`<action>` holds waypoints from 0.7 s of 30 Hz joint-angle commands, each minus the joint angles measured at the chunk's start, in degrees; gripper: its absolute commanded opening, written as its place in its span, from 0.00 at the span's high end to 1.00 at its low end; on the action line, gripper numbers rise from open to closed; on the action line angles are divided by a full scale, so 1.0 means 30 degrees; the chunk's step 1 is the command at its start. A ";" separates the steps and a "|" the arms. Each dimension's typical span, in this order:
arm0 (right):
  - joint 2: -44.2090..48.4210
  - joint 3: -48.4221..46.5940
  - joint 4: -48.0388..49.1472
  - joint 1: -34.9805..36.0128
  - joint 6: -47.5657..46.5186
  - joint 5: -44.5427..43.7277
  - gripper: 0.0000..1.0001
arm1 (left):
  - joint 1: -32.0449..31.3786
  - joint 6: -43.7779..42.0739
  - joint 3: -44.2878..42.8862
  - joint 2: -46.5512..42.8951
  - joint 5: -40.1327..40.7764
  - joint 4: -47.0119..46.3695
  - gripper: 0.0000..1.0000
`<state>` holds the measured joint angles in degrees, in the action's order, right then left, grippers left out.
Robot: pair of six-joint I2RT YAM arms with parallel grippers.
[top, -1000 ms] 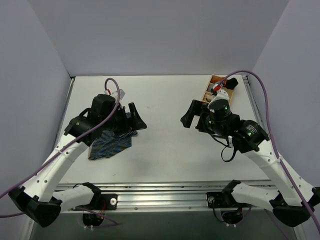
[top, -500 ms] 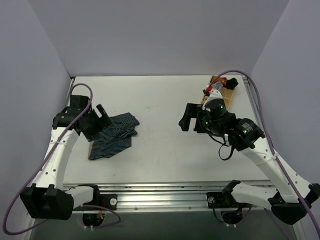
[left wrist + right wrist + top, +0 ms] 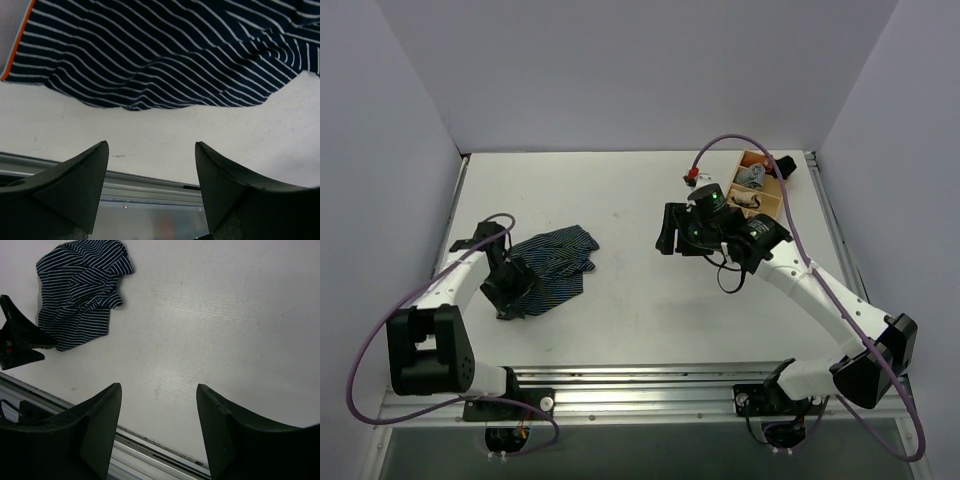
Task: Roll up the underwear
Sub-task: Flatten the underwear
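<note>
Underwear (image 3: 548,266) is found crumpled on the left half of the worktop (image 3: 640,300), partly folded over itself and not rolled; navy cloth with light pinstripes is noted, and a thin orange edge (image 3: 14,47) is seen in the left wrist view. Left gripper (image 3: 508,292) is held low at the garment's near-left edge. In the left wrist view its fingers (image 3: 80,175) are spread with nothing between them, over bare worktop just beside the cloth's border; contact with the cloth cannot be told. Right gripper (image 3: 666,230) is held above mid-worktop, well apart from the underwear, jaws parted and empty in the right wrist view. A wooden tray (image 3: 761,186) with small rolled items is seen at the far right.
</note>
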<state>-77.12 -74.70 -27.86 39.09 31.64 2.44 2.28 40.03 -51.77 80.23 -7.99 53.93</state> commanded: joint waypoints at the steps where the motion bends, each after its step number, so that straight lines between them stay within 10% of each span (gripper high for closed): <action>1: 0.1184 -0.0065 0.0876 0.0095 0.0001 0.0214 0.44 | 0.0088 0.0279 0.0174 0.0765 -0.0180 -0.2097 0.23; 9: 0.2561 0.0905 0.0117 0.0007 -0.0145 -0.0752 0.48 | -0.0350 0.0279 0.1551 0.4310 -0.1525 -0.4965 0.45; 14: 0.2885 0.0934 -0.0294 -0.0052 -0.0321 -0.1398 0.52 | -0.2046 0.0920 0.1291 0.5512 -0.2228 -0.5906 0.76; 21: 0.2944 0.1783 0.0436 -0.0111 0.0000 -0.1838 0.57 | -0.9947 0.3852 -0.3039 0.7006 -0.2757 -0.6203 0.94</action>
<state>-69.14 -70.46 -27.49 39.03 31.42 -0.86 -19.99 47.53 -55.37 99.13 -16.97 40.45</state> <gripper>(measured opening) 0.431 0.070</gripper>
